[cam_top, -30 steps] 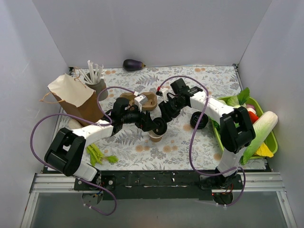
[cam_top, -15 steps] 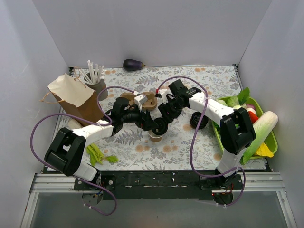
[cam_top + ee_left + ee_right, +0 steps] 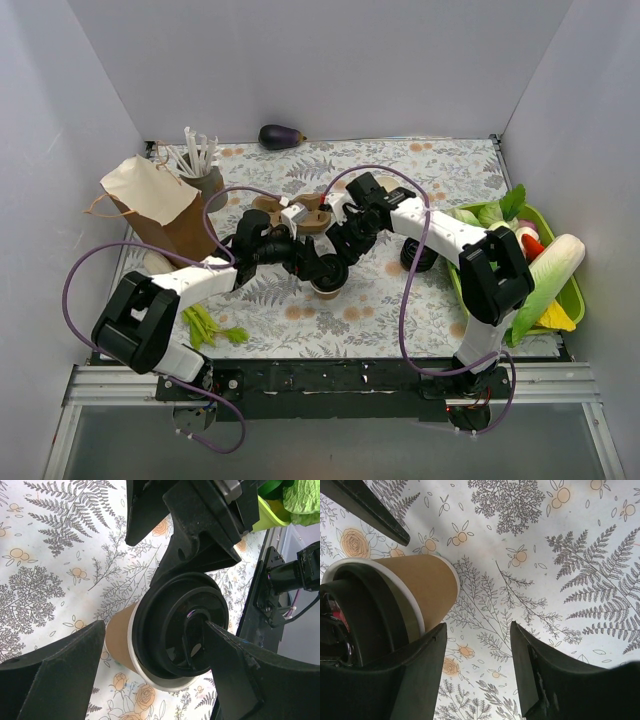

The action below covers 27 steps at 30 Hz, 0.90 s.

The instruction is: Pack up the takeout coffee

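Two end effectors crowd the small tan paper cup with black plastic lid: my left end effector straddles it unclenched, my right end effector gapes just beside; I should seat the lid squarely before gripping.

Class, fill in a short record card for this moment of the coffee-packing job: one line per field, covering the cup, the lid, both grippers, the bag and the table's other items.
cup: tan takeout coffee standing on the fern-print tablecloth
lid: black lid sitting on the rim
left gripper: open, fingers either side of the cup
right gripper: open, beside the cup
bag: brown paper bag at far left
other: eggplant, green bin
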Tool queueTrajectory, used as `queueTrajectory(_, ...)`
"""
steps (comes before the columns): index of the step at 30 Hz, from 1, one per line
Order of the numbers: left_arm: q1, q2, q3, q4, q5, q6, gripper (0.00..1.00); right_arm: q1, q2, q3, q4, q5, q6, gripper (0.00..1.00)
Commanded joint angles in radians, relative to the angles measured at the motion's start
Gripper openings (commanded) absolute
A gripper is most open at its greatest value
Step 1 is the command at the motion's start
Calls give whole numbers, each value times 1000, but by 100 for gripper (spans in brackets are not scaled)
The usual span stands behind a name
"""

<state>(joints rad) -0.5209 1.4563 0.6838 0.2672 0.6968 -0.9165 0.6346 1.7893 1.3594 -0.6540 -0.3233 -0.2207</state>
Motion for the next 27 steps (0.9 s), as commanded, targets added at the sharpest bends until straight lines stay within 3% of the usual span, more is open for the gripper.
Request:
queueTrajectory(1,-4,-59,-20,-2,7,14,79,5,18,17,10,6,-3,62)
queueTrajectory(27,-4,-99,-49,-42,-31,30,80,4,56,7,24,64,9,72)
